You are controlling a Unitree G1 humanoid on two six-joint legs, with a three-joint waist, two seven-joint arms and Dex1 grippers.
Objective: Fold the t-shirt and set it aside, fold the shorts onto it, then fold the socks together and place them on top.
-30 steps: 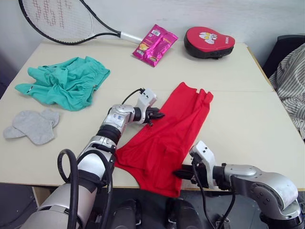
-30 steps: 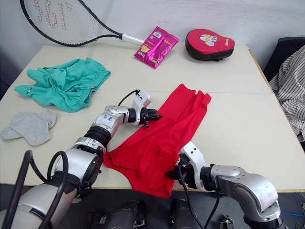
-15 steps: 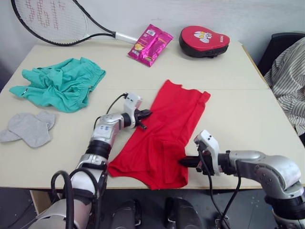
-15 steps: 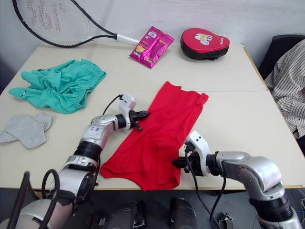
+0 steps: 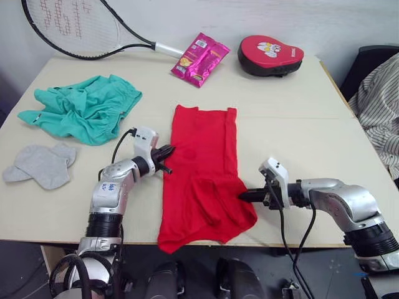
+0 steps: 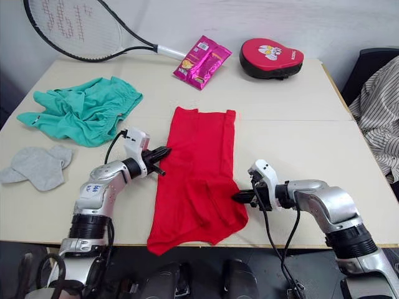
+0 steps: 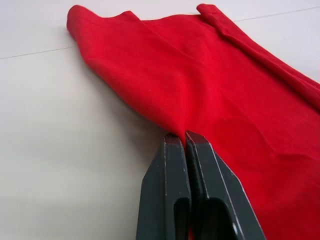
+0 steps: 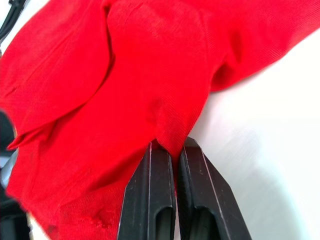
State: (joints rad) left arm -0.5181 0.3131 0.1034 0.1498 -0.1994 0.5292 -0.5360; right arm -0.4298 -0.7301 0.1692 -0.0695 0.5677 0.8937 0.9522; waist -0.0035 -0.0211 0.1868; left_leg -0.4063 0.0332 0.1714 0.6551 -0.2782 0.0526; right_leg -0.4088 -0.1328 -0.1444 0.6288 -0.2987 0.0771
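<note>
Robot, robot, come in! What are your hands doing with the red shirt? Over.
Left gripper shut on t-shirt edge. Right gripper shut on opposite edge. Nothing in the way.

We see two silver-grey metal arms with segmented cylindrical links and black joint bands. Each wrist carries a small white boxy camera module with a thin black cable looping back along the forearm. The left forearm has small blue markings on its shell. The left gripper (image 5: pixel 167 160) and right gripper (image 5: pixel 244 196) each end in two black, tapered, wedge-shaped fingers (image 7: pixel 170 195) with a flat matte finish.
</note>
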